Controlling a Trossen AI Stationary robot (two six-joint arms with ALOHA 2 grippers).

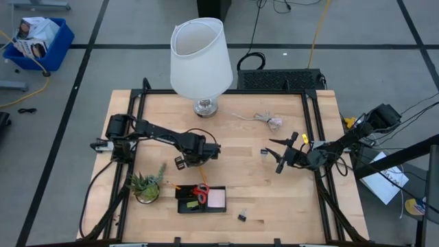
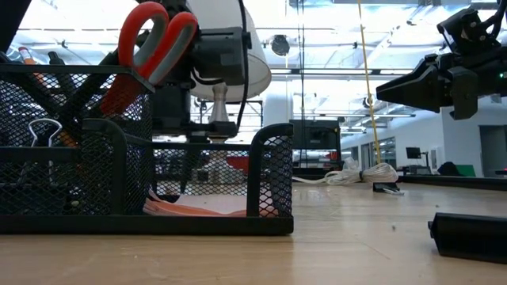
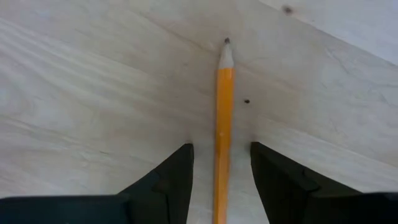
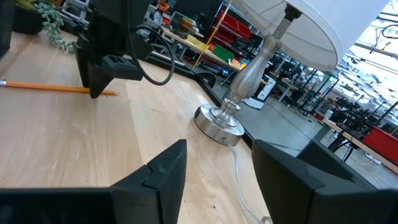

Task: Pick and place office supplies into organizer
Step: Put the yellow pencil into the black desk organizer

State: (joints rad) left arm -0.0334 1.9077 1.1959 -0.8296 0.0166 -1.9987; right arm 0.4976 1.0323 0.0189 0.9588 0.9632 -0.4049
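An orange pencil (image 3: 224, 118) lies flat on the wooden table, its sharpened tip pointing away from my left wrist. My left gripper (image 3: 222, 155) is open just above the table, one dark finger on each side of the pencil with a gap on both sides. The right wrist view shows the same gripper (image 4: 99, 78) over the pencil (image 4: 43, 86), near its tip end. The black mesh organizer (image 1: 201, 200) near the table's near edge holds red-handled scissors (image 2: 154, 39), a pink pad (image 1: 217, 199) and a binder clip (image 2: 43, 131). My right gripper (image 1: 280, 154) hangs open right of centre, holding nothing.
A white-shaded lamp (image 1: 200, 58) stands at the far side, with a pale coiled cable (image 1: 264, 119) to its right. The potted plant (image 1: 146, 185) sits left of the organizer. Loose black binder clips lie at the near edge (image 1: 242, 217) and in front of the right gripper (image 1: 264, 152).
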